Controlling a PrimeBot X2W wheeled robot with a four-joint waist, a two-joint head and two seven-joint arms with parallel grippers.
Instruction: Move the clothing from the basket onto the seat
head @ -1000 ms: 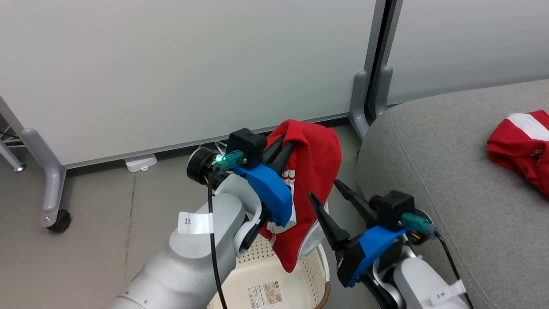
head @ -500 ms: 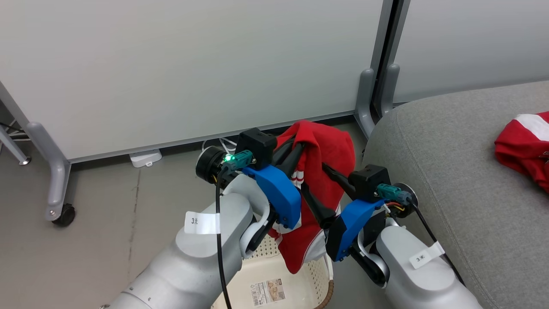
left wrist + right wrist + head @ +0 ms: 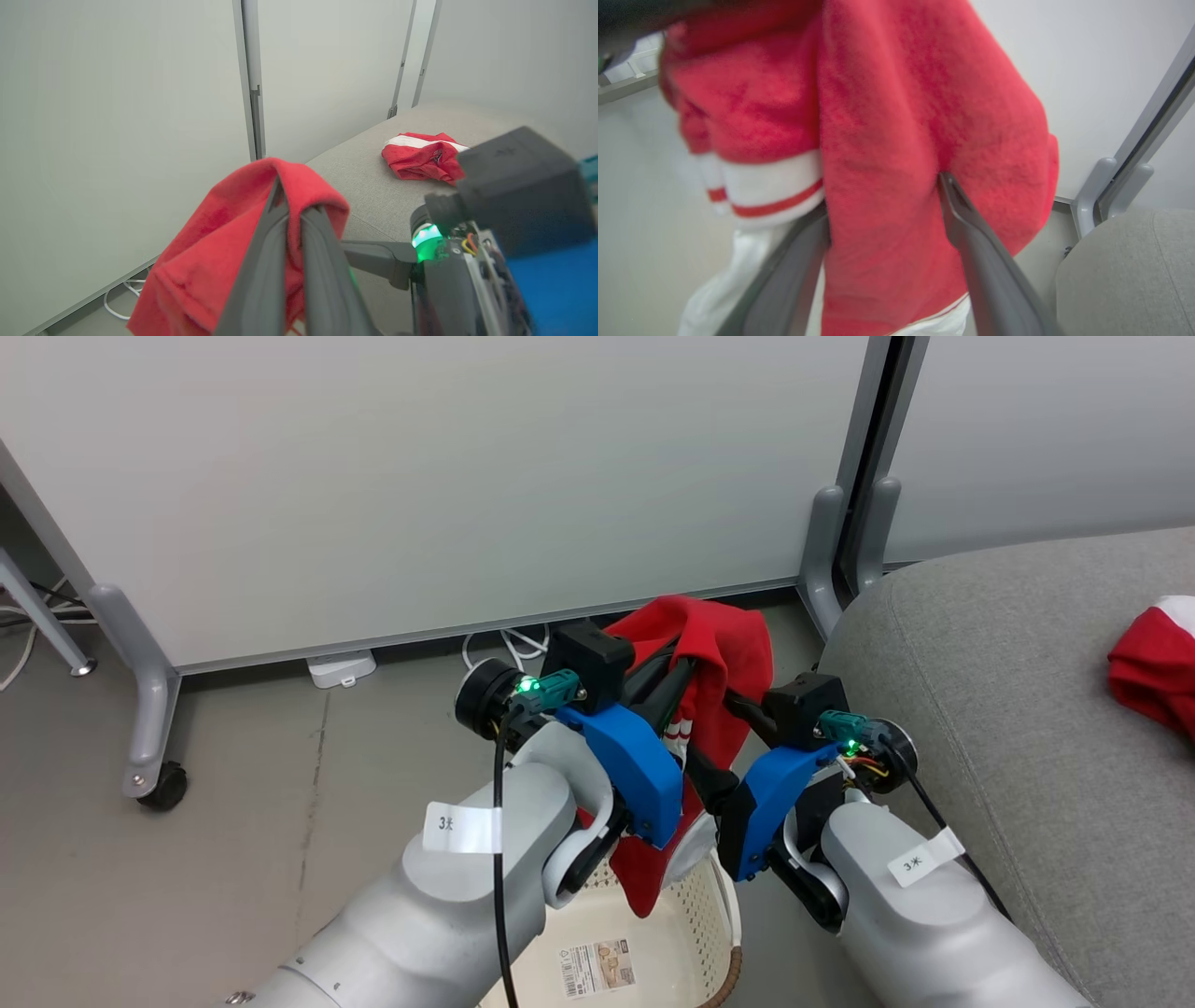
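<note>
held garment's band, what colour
The band is white with a thin red stripe; clearest in the right wrist view.

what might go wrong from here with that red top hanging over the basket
1. The left gripper pinches only a top fold of the red garment; swinging it to the seat might shake it loose.
2. The garment's lower end hangs low over the basket, so a sideways move before lifting may snag the rim.
3. The right gripper stands open astride the cloth, close to the left one; closing could make them collide.
</note>
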